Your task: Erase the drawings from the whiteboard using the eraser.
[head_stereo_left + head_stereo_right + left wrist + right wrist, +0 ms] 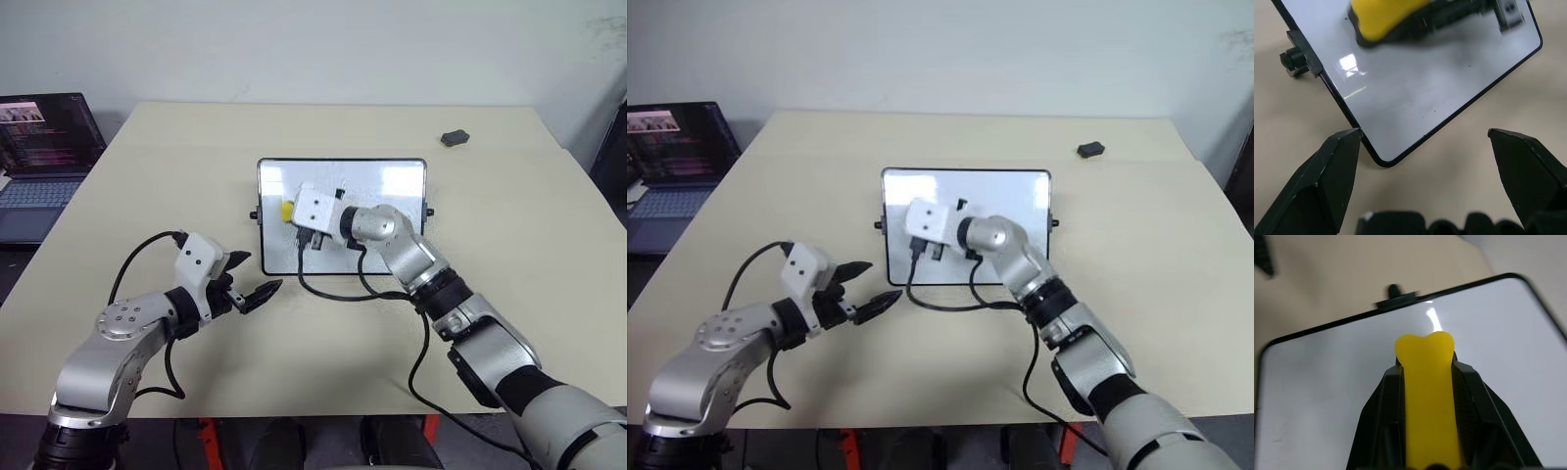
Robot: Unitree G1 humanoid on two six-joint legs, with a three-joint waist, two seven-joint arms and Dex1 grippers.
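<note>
The whiteboard (pixel 392 186) lies flat in the middle of the table, its black frame and a side knob (pixel 1294 59) showing. My right gripper (pixel 1427 368) is shut on the yellow eraser (pixel 1429 401) and holds it against the board's left half (pixel 287 210). The drawings are hidden; the board's bare parts look white with only faint specks. My left gripper (pixel 257 274) hovers open just off the board's near left corner (pixel 1382 159), its fingers (pixel 1327 176) holding nothing.
An open laptop (pixel 44 157) sits at the table's far left edge. A small dark grey lump (pixel 455 138) lies at the back right. Black cables (pixel 333 292) trail over the table just in front of the board.
</note>
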